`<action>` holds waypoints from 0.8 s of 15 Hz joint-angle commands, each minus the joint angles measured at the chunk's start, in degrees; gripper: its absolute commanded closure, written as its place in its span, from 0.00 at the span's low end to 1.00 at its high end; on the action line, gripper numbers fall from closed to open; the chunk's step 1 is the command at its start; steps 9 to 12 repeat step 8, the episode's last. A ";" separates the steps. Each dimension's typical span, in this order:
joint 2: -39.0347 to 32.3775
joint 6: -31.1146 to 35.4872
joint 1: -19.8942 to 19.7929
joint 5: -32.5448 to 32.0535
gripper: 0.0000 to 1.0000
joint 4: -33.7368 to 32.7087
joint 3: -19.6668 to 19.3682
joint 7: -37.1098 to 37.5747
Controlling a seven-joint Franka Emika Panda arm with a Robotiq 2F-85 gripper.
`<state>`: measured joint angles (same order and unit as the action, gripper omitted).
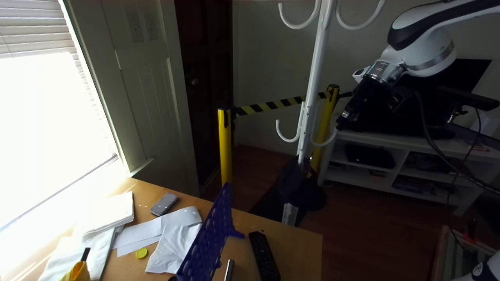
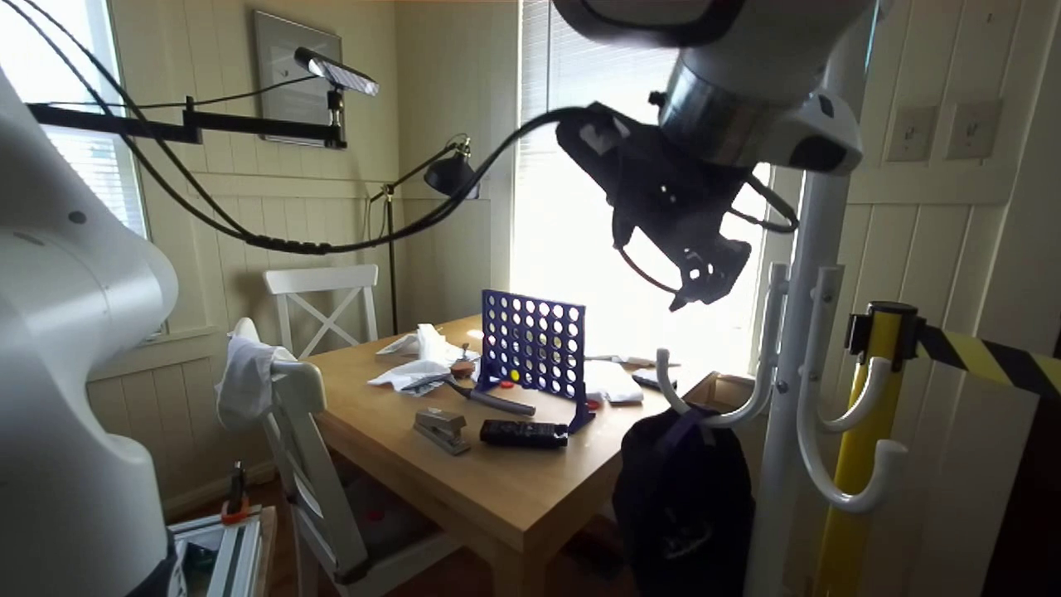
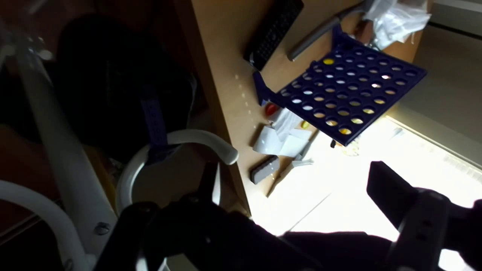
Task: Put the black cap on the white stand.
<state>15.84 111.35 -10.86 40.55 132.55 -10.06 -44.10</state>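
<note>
The white stand (image 1: 315, 74) is a tall white pole with curved hooks. It also shows in an exterior view (image 2: 816, 220) and in the wrist view (image 3: 60, 135). The black cap (image 2: 684, 506) is soft black fabric and hangs by a blue-purple strap from a lower hook of the stand. In the wrist view the strap is looped over the hook and the cap (image 3: 124, 90) is very dark. In an exterior view it is a dark shape (image 1: 291, 181) low by the pole. My gripper (image 3: 299, 184) is open and empty, apart from the cap, above hook level (image 2: 709, 282).
A wooden table (image 2: 497, 489) beside the stand holds a blue grid frame (image 2: 535, 344), a black remote (image 2: 524, 433) and papers. Yellow posts (image 1: 225, 144) with striped tape stand behind the stand. A white shelf (image 1: 359, 173) and a white chair (image 2: 298, 464) are near.
</note>
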 commanded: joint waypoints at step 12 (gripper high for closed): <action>14.68 0.09 2.48 -21.50 0.00 4.28 -1.67 15.74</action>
